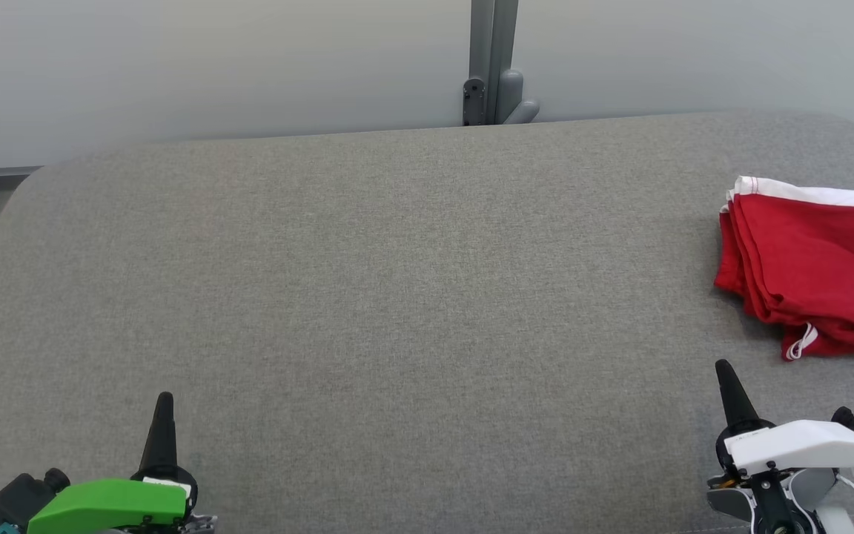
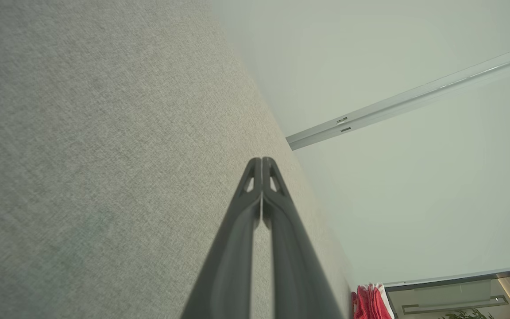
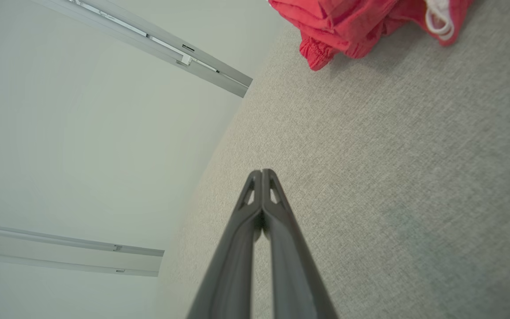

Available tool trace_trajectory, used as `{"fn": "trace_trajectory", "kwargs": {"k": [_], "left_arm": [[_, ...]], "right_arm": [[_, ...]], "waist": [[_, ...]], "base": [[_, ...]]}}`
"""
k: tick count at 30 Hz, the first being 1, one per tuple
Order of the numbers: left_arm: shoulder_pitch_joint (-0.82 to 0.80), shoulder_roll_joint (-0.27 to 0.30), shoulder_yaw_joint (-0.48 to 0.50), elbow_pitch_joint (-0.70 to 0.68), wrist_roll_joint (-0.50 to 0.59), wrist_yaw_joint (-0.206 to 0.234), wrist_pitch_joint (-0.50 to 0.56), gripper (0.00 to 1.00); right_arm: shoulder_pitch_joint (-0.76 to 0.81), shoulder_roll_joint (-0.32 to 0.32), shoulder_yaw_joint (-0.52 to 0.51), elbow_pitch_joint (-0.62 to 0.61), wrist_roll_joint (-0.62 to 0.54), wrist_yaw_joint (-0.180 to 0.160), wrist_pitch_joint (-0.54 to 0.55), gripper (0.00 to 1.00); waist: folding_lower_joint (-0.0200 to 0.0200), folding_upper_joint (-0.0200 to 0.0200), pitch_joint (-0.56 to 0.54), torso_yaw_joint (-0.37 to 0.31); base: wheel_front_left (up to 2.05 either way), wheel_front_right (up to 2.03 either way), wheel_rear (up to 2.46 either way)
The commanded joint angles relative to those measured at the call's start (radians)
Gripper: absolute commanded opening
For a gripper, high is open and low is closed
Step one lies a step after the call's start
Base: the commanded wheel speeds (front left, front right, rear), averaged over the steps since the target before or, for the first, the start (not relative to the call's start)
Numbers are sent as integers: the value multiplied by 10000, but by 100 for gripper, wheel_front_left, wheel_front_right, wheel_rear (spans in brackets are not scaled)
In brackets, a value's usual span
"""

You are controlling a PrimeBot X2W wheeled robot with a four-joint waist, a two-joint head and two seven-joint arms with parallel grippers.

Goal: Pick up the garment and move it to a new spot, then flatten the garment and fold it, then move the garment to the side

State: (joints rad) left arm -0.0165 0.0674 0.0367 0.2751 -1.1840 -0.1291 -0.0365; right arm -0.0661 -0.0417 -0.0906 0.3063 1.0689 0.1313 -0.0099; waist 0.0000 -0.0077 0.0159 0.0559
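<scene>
Two grippers sit low over a grey table (image 1: 397,297): left gripper (image 1: 164,400), right gripper (image 1: 723,367). The folded red garment (image 1: 812,267) (white-edged) lies far right. Left wrist view: fingers pressed together, empty. Right wrist view: fingers likewise closed, garment ahead, apart.

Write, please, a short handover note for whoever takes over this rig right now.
Left gripper: shut, empty, over the near left of the grey table.
Right gripper: shut, empty, near right, close to the garment but not touching it.
Red garment: folded in layers, white band at the far end, lying at the table's right side.
Done, by the look of it: fold made, garment set aside.
Left: apparently nothing; perhaps check that the fold is tidy.
</scene>
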Motion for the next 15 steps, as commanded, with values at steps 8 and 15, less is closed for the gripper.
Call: {"fn": "trace_trajectory", "kwargs": {"k": [8,15], "left_arm": [[-372,84,137,-167,-1023,-16,281,0],[-464,81,190,-199,-1532,-18,436,0]], "right_arm": [[-231,-77,-72,-239,1224,-2,266,0],[-257,-81,-93,-309,1845,-2,414,0]], "waist": [[0,46,-22,-93],[0,50,-35,-150]], "base": [[0,0,0],[0,0,0]]}}
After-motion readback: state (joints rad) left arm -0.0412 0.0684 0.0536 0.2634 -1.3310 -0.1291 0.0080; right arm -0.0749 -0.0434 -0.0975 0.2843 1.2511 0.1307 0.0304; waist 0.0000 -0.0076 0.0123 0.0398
